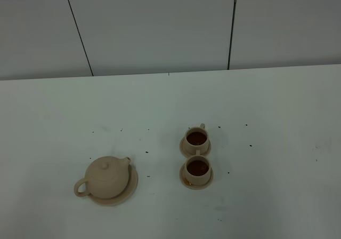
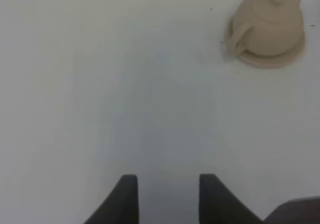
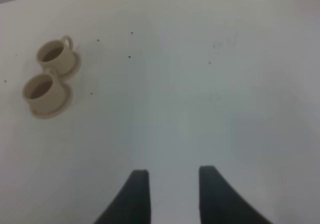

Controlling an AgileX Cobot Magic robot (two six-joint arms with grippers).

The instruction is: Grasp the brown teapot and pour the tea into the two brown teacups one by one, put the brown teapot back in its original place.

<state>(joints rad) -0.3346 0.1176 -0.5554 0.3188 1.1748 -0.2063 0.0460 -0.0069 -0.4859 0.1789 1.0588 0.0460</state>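
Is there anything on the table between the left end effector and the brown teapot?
Nothing visible. In the left wrist view only bare white table lies between the left end effector, which holds nothing, and the brown teapot, which sits on its saucer. The two teacups stand off to the teapot's other side.

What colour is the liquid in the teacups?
Dark reddish-brown in both teacups, clearest in the exterior high view.

You have a wide matte white tabletop [image 1: 277, 143] sprinkled with tiny dark specks [image 1: 250, 145]; behind it stands a pale grey panelled wall [image 1: 160, 25] crossed by thin dark seams [image 1: 232, 25].
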